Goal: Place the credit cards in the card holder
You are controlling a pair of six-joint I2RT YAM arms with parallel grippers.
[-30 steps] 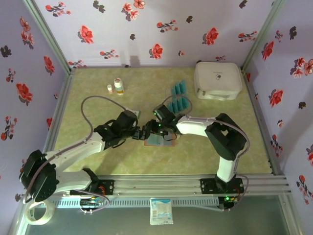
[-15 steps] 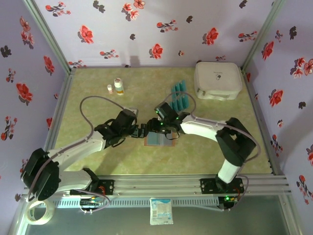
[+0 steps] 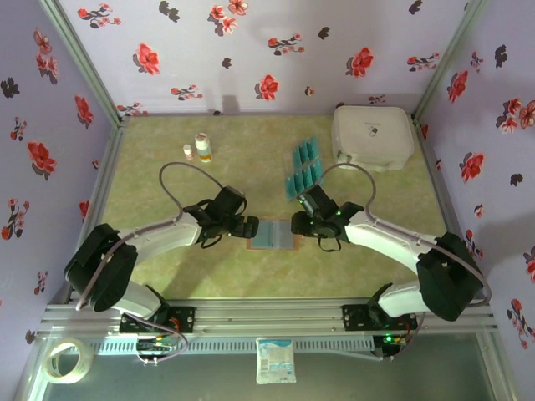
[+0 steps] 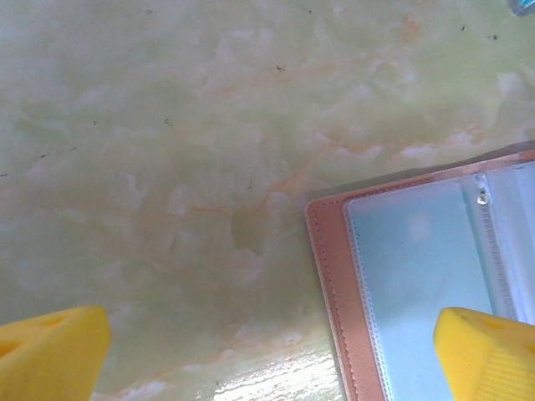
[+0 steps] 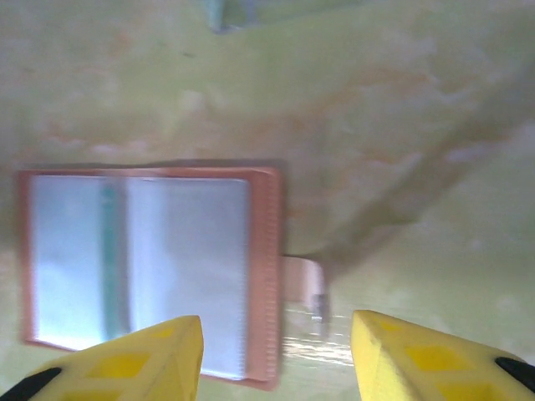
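The card holder point(image 3: 274, 235) lies open flat on the desk point(image 3: 167, 184), pockets up for loading, flanked by the wide, empty left tool point(image 3: 249, 227) and the half-spread, empty right tool point(image 3: 298, 224), with the credit cards point(image 3: 304, 166) waiting in rows beyond

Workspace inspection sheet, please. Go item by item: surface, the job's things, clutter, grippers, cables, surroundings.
Surface: green marbled table, nothing spilled that I can see.
Job's things: card holder lies open and flat mid-table; credit cards sit in rows beyond it, apart from it.
Clutter: two small bottles far left; white case far right; tape roll and packet in front of the rail.
Grippers: left gripper open at the holder's left edge; right gripper open, empty, at its right edge.
Cables: left cable and right cable loop above the arms.
Surroundings: floral walls.
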